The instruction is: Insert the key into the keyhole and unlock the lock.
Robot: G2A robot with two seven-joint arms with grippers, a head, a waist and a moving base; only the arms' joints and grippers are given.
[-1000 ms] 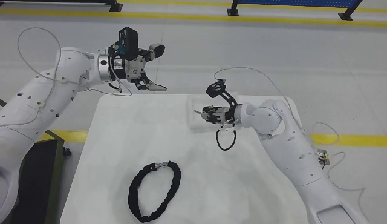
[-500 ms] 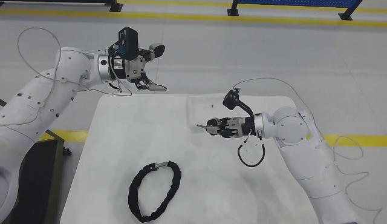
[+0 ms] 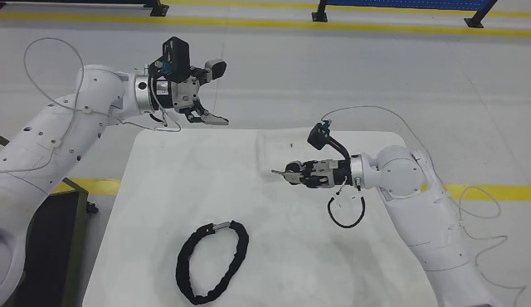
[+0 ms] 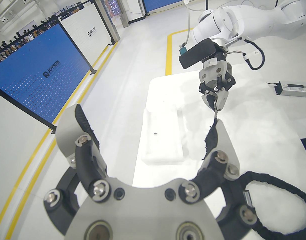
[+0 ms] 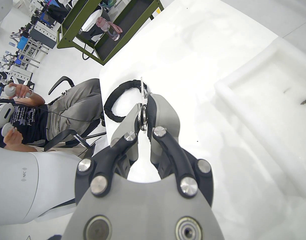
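A black cable lock (image 3: 211,261) lies coiled on the white table (image 3: 166,191) near its front left, its metal end (image 3: 217,226) at the top of the loop. My right gripper (image 3: 286,172) hovers over the table's middle, shut on a small key (image 3: 276,172) whose blade points toward the lock. The right wrist view shows the key (image 5: 142,88) and its ring pinched between the fingers (image 5: 165,111), with the lock (image 5: 118,98) beyond. My left gripper (image 3: 222,93) is open and holds nothing, raised beyond the table's back left corner.
A shallow white foam tray (image 3: 278,149) sits at the table's back middle, just behind the right gripper, with only a small dark speck in it (image 4: 155,133). A green metal cart (image 5: 105,26) stands off the table's left side.
My right gripper has drawn back from over the tray toward the table's middle with the key, mostly in the first half second. The left arm has stayed still.
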